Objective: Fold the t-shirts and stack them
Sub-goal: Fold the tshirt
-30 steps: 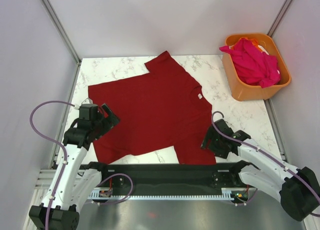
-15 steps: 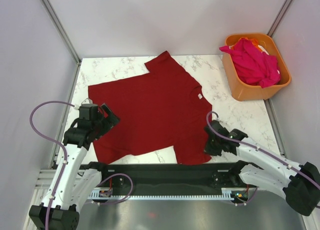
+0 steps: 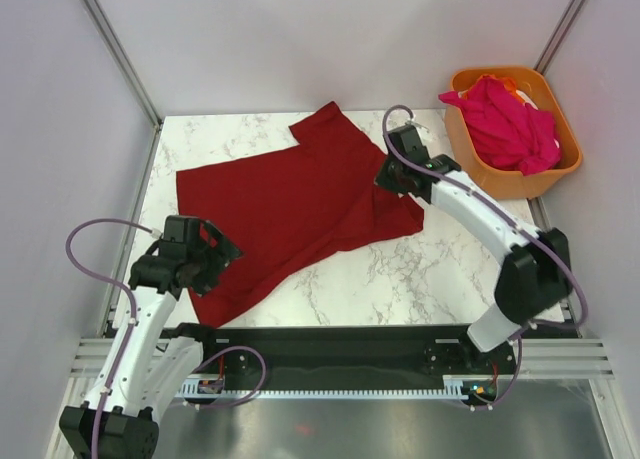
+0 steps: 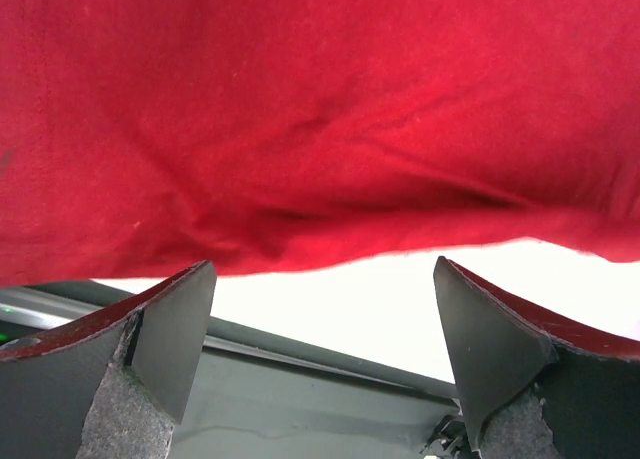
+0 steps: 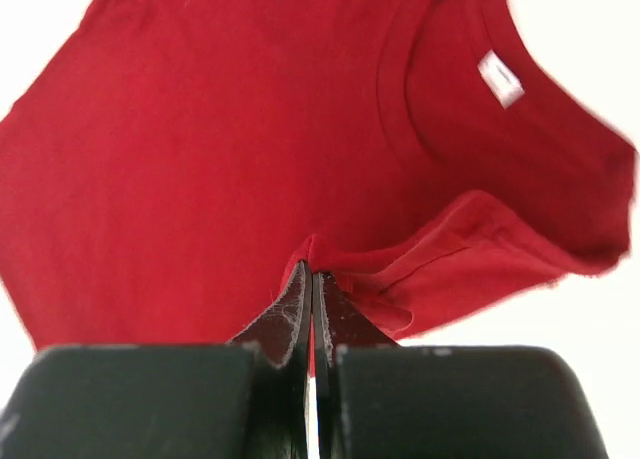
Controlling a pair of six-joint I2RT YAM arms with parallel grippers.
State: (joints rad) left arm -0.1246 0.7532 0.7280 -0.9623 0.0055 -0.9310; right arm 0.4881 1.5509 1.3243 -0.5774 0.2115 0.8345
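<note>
The dark red t-shirt [image 3: 280, 199] lies on the marble table [image 3: 400, 279], its near right part lifted and doubled back toward the collar. My right gripper [image 3: 398, 176] is shut on a pinch of that red cloth [image 5: 312, 269]; the right wrist view shows the folded hem beside the fingertips and the white neck label [image 5: 500, 77] beyond. At the shirt's near left corner my left gripper [image 3: 220, 255] stands open. In the left wrist view its fingers [image 4: 175, 329] sit wide apart just short of the cloth's edge [image 4: 320, 179], holding nothing. The pink t-shirt [image 3: 510, 124] lies bunched in the tub.
The orange tub [image 3: 490, 189] sits at the table's far right corner, close to my right arm's elbow. Grey walls with metal rails close in the table on three sides. A black rail runs along the near edge [image 3: 330, 344].
My right gripper shut on the shirt's near right corner and carried it far up toward the collar, folding the cloth over. The left gripper shifted slightly nearer, still open.
</note>
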